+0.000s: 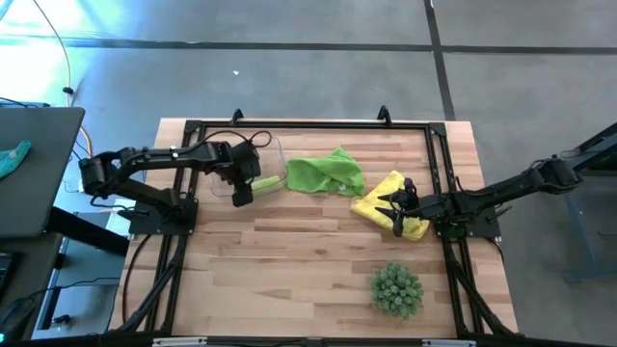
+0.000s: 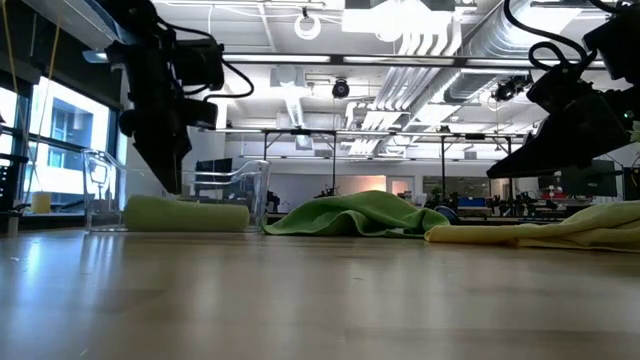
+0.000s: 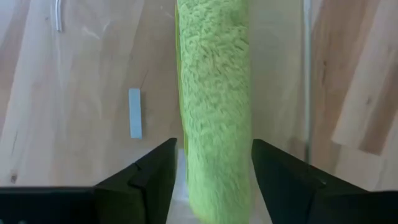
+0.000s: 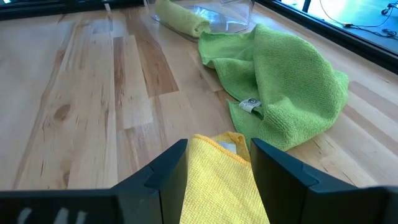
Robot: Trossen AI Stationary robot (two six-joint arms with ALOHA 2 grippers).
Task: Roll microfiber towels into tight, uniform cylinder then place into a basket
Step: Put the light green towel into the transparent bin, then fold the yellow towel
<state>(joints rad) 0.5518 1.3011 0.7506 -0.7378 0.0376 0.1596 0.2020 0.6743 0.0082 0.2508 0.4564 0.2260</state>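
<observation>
A rolled lime green towel (image 1: 267, 182) lies on its side at the clear basket (image 1: 278, 146), far left of the table. It also shows in the low view (image 2: 185, 215). My left gripper (image 3: 214, 180) is open above one end of the roll (image 3: 214, 81), a finger on each side. A loose lime green towel (image 1: 326, 173) lies crumpled at the far middle. The yellow towel (image 1: 381, 198) lies bunched at the right. My right gripper (image 4: 219, 162) is open just above the yellow towel's edge (image 4: 217, 186). My left gripper points down, its fingers (image 3: 155, 177) standing close on either side of the roll's end (image 3: 214, 155) and lying across the roll. The roll is not squeezed in, and I cannot tell whether the fingers touch it. The roll lies level on the basket's floor.
A spiky green ball plant (image 1: 397, 289) stands near the front right. Black frame rails (image 1: 439, 164) run along the table's sides and far edge. A teal cloth (image 1: 14, 156) lies on a dark side table beyond the left edge. Bare wood fills the table's middle and near left.
</observation>
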